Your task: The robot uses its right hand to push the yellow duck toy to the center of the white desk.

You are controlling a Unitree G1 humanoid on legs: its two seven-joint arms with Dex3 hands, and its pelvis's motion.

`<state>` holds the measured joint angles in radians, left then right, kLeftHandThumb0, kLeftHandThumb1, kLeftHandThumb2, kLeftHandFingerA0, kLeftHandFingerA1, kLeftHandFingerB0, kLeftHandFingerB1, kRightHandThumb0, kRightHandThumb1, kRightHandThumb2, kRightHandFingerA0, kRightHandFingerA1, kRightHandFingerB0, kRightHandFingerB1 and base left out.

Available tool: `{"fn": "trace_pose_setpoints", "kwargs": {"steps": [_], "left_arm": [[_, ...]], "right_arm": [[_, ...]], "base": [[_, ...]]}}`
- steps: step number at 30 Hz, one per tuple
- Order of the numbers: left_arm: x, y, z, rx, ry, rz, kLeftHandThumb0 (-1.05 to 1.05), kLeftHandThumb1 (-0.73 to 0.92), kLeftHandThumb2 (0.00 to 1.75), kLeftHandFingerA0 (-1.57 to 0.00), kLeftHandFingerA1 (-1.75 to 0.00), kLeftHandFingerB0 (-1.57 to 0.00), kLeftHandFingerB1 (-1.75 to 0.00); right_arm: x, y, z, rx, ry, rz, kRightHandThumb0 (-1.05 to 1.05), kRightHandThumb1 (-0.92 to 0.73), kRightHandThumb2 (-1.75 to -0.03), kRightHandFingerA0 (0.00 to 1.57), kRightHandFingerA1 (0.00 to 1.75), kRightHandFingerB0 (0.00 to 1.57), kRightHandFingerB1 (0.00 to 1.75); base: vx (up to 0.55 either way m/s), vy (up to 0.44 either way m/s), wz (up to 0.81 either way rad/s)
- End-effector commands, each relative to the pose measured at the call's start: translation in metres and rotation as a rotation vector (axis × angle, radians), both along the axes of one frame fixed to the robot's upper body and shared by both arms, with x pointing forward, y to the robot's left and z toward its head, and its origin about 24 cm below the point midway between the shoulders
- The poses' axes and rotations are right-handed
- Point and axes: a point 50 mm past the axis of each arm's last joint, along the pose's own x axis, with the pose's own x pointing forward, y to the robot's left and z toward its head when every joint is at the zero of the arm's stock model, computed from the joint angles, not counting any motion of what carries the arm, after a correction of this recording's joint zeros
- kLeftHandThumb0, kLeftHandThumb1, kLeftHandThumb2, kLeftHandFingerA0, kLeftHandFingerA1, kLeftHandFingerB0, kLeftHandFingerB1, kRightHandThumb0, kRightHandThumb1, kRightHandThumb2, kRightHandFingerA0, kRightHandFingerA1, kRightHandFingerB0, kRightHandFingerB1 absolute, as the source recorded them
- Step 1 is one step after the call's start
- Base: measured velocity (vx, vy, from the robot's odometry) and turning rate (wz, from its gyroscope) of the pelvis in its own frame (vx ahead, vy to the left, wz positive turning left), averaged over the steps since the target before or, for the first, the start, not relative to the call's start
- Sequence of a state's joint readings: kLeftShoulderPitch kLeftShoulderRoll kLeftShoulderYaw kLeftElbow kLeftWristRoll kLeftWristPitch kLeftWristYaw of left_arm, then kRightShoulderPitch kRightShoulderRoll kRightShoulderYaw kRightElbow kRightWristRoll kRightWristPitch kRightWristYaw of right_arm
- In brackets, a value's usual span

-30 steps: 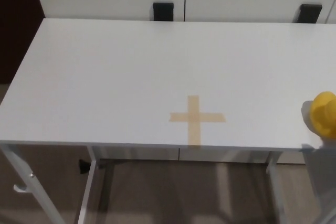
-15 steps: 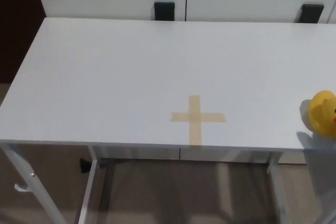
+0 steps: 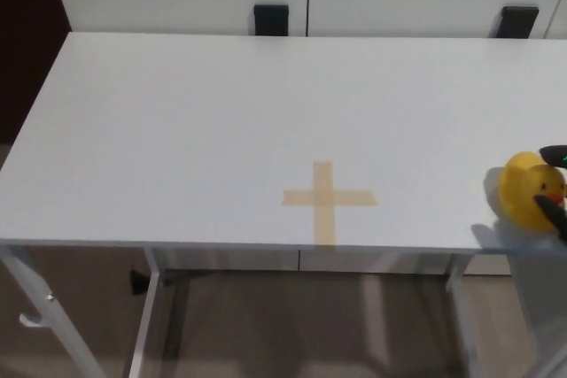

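The yellow duck toy point(image 3: 529, 190) stands on the white desk point(image 3: 221, 112) close to its front right corner. Only a little of my right hand point(image 3: 556, 185) shows at the picture's right edge. One black finger point(image 3: 556, 154) lies just above the duck's right side and another point(image 3: 553, 211) just below it. The fingers are apart and sit against or very near the duck. A tan tape cross point(image 3: 329, 199) marks the desk well to the left of the duck, near the front edge. My left hand is out of sight.
White cabinet doors run along the back, with two black blocks point(image 3: 271, 19) point(image 3: 516, 21) at the desk's far edge. The desk's front edge lies just below the duck. Its white metal legs point(image 3: 146, 325) and the floor show underneath.
The duck has slid a little to the left. Black fingers of my right hand have come into view at the right edge beside it. The camera has shifted slightly.
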<state>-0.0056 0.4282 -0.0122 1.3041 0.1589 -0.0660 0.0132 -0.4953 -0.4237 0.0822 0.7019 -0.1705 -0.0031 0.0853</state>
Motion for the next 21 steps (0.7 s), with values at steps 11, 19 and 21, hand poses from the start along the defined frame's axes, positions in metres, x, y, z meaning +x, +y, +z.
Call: {"fn": "trace_pose_setpoints", "kwargs": {"steps": [11, 19, 21], "left_arm": [[0.001, 0.002, 0.002, 0.01, 0.0, -0.022, -0.14, 0.65, 0.73, -0.88, -0.72, -0.82, -0.58], [-0.002, 0.002, 0.001, 0.013, 0.006, -0.028, -0.16, 0.64, 0.69, -0.88, -0.78, -0.83, -0.62], [-0.003, 0.001, 0.001, 0.007, 0.008, -0.017, -0.16, 0.66, 0.66, -0.87, -0.76, -0.84, -0.62]], "right_arm": [[-0.016, 0.045, -0.045, 0.165, 0.052, -0.031, -0.67, -0.79, -0.64, 0.36, 0.58, 0.37, 0.43], [-0.009, 0.063, -0.042, 0.26, -0.017, -0.093, -0.63, -0.78, -0.64, 0.33, 0.55, 0.35, 0.41], [-0.006, 0.071, -0.04, 0.281, -0.036, -0.107, -0.64, -0.78, -0.64, 0.32, 0.54, 0.34, 0.41]], "base": [[0.0, 0.0, 0.0], [0.0, 0.0, 0.0], [0.0, 0.0, 0.0]]}}
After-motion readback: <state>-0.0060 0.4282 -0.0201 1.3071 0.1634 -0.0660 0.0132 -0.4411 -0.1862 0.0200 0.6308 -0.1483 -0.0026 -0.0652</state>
